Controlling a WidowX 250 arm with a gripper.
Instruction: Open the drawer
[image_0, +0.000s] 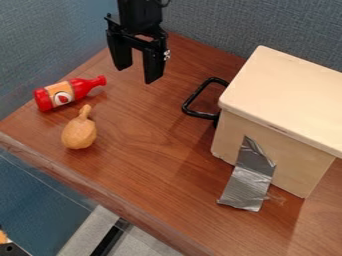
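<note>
The gripper (136, 75) hangs over the rear part of the table at the upper left of the camera view, its two fingers spread apart and nothing between them. To its right stands a pale wooden box (287, 95), whose black drawer handle (194, 99) sticks out from the left side, toward the gripper. A gap separates the gripper from the handle. The drawer front itself is mostly hidden by the box's angle, and how far it stands out I cannot tell.
A red bottle (69, 93) lies at the left, with a tan, gourd-like item (79, 131) just below it. Silver tape (250, 181) runs from the box's near side onto the wooden table (153, 170). Blue-grey partitions (207, 25) border the table at the back and left.
</note>
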